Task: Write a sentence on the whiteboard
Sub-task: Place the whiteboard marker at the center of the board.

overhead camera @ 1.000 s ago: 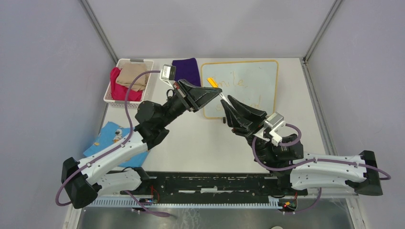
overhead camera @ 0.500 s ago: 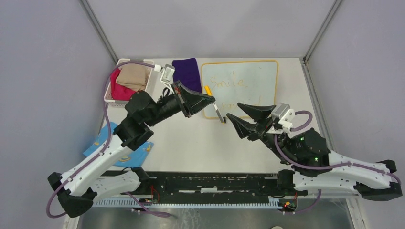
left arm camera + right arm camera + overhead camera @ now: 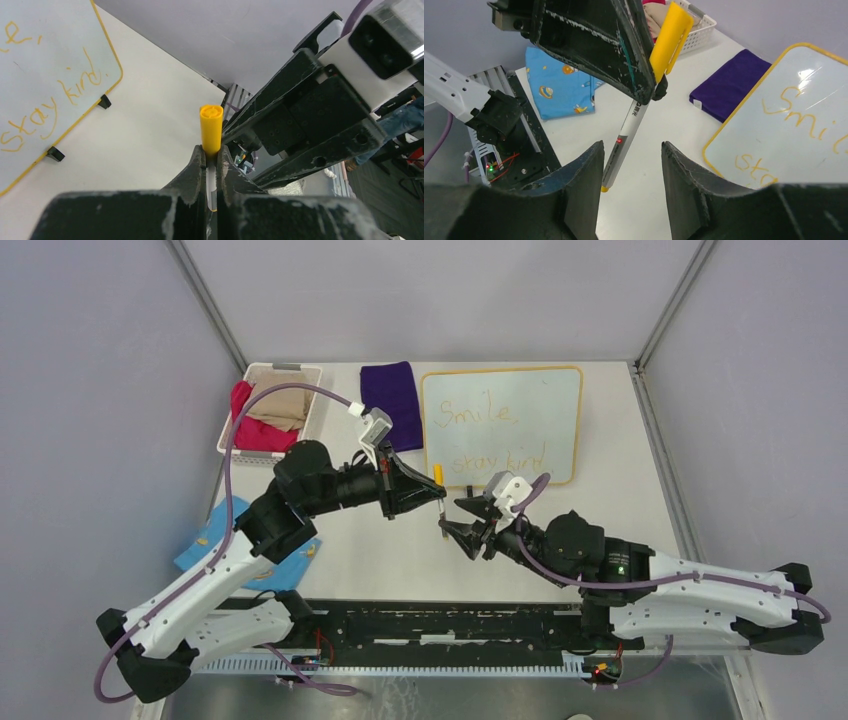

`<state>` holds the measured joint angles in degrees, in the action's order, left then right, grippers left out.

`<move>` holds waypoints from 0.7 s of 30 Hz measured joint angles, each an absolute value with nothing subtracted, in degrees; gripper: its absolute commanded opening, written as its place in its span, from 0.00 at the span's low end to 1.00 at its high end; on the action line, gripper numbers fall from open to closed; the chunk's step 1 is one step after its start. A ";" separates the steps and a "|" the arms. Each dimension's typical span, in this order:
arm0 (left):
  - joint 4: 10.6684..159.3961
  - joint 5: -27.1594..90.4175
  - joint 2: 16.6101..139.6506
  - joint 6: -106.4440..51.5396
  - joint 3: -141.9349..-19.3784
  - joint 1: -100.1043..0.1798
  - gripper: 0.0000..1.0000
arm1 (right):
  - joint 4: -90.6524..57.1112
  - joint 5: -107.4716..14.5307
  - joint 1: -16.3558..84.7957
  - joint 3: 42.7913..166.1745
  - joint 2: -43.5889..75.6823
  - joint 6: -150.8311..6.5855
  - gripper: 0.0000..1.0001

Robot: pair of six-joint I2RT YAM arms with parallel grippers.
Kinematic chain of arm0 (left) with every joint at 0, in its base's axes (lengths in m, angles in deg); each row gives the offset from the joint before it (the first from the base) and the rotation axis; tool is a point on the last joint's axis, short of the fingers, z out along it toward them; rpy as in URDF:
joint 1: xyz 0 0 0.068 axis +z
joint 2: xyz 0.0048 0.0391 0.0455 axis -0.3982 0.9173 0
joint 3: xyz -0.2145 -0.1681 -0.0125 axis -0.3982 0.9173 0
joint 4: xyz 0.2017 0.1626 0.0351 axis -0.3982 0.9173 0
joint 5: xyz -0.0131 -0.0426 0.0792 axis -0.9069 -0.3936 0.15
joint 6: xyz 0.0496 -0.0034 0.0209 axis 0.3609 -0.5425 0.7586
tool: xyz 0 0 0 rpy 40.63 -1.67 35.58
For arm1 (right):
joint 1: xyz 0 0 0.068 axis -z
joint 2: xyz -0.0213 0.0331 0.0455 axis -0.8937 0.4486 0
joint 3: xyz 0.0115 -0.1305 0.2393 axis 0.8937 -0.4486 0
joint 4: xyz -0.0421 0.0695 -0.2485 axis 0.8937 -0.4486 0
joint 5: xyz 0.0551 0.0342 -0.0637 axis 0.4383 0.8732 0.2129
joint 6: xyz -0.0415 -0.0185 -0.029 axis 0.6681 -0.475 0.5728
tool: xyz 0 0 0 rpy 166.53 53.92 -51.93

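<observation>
Overhead, the sentence (image 3: 478, 413) reads whole — both wrist views crop it.

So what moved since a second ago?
Both arms pulled back off the whiteboard toward their bases. The left gripper kept its grip on the marker and carried it along; the right gripper opened and now straddles the marker's barrel. The whiteboard, the sentence, the purple cloth and the basket stayed put.

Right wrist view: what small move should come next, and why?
Probably close the right gripper on the marker: its jaws stand open astride the barrel, the left gripper holds the capped marker, and the sentence looks finished.
</observation>
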<state>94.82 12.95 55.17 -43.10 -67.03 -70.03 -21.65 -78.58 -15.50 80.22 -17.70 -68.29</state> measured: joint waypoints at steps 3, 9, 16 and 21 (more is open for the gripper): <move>94.82 12.23 54.95 -43.01 -66.75 -70.03 0.02 | -20.47 -78.03 -15.39 78.04 -17.44 -70.08 0.45; 94.64 11.20 54.38 -42.99 -65.13 -70.03 0.02 | -18.24 -76.15 -13.86 77.08 -16.52 -73.52 0.34; 94.38 11.25 54.10 -42.94 -63.34 -69.70 0.05 | -14.66 -72.46 -11.72 74.98 -15.32 -76.71 0.07; 94.62 12.49 53.18 -41.37 -62.33 -69.46 0.51 | -13.69 -72.11 -10.69 74.13 -14.71 -77.58 0.00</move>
<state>94.62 12.49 53.18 -41.37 -62.33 -69.46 -13.69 -72.11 -10.69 74.13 -14.71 -77.58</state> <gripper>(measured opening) 0.326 0.039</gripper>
